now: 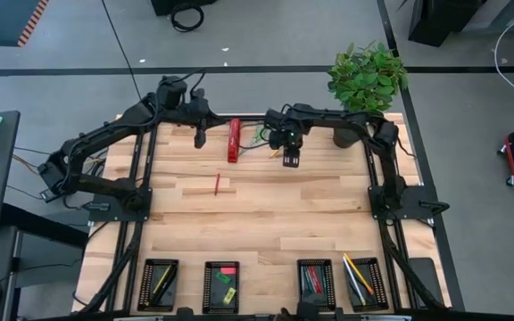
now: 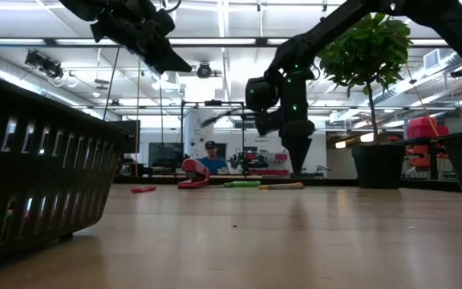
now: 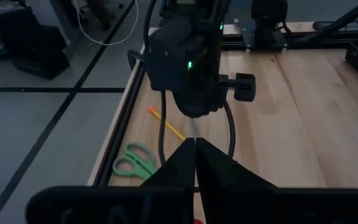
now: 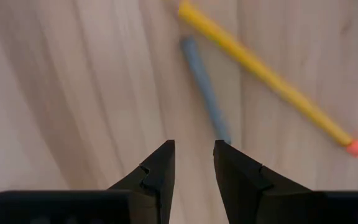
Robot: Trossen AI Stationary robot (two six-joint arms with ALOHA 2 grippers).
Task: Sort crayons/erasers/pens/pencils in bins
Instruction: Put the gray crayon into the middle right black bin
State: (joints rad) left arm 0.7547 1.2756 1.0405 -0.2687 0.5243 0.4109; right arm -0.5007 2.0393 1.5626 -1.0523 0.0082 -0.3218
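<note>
My right gripper (image 4: 193,163) points down, open, just above the far middle of the table (image 1: 257,214). A grey stick (image 4: 205,93) lies ahead of its fingers, one end close to a fingertip. A yellow pencil (image 4: 266,71) with a pink end lies beside the stick. My left gripper (image 3: 195,149) is shut and empty, raised at the far left (image 1: 199,134). A red crayon (image 1: 218,184) lies alone on the wood. Four black bins (image 1: 159,283) (image 1: 222,285) (image 1: 315,283) (image 1: 361,281) line the near edge, holding sorted sticks and erasers.
A big red bar-shaped tool (image 1: 233,140) and green-handled scissors (image 3: 134,160) lie near the far edge between the arms. A potted plant (image 1: 367,80) stands at the far right corner. Bare wood spreads between the far items and the bins.
</note>
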